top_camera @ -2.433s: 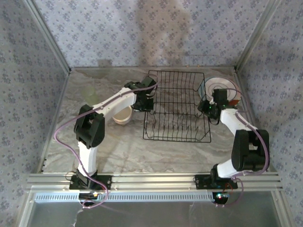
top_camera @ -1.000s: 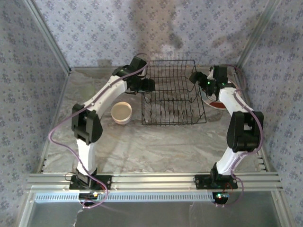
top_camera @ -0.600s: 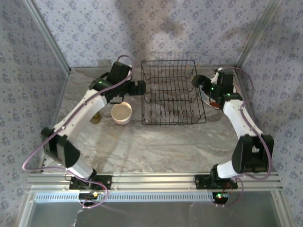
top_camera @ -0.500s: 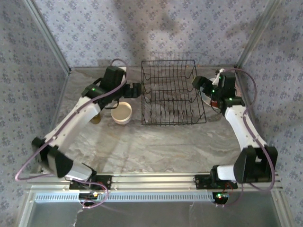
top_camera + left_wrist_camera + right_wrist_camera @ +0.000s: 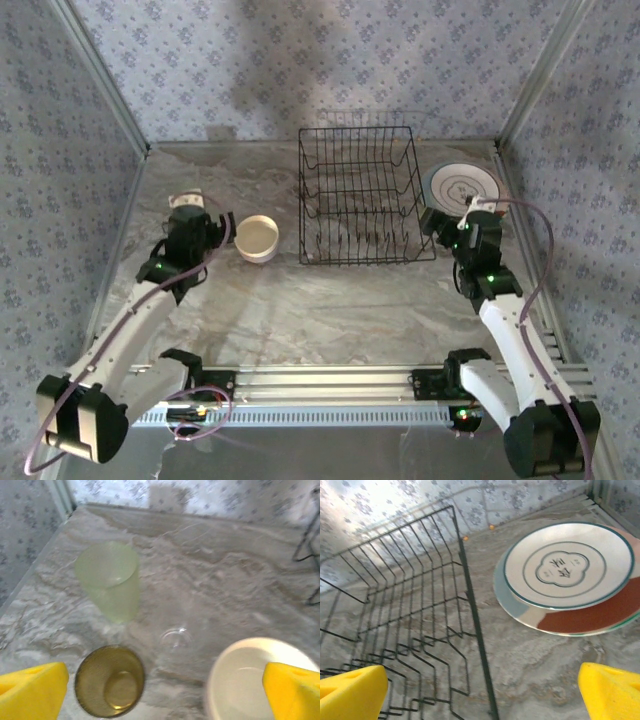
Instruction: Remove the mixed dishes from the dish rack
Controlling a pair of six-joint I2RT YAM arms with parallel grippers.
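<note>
Soft, even light covers the grey marbled bench [image 5: 330, 300]; broad dim shadows lie on the patterned back wall [image 5: 300, 60]. The left wrist view is hazy, its yellow fingers [image 5: 30, 692] blurred. In the right wrist view glare whitens the wall behind the black wire dish rack [image 5: 420, 605].

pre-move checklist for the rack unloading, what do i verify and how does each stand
Dish rack emptied: ok, no dishes among its prongs.
Left gripper open, holding nothing: ok.
Right gripper open, holding nothing: ok.
Plates stacked flat right of the rack: ok.
Olive cup upright, apart from cream bowl: ok.
Pale green tumbler mouth-up or inverted: cannot tell.
</note>
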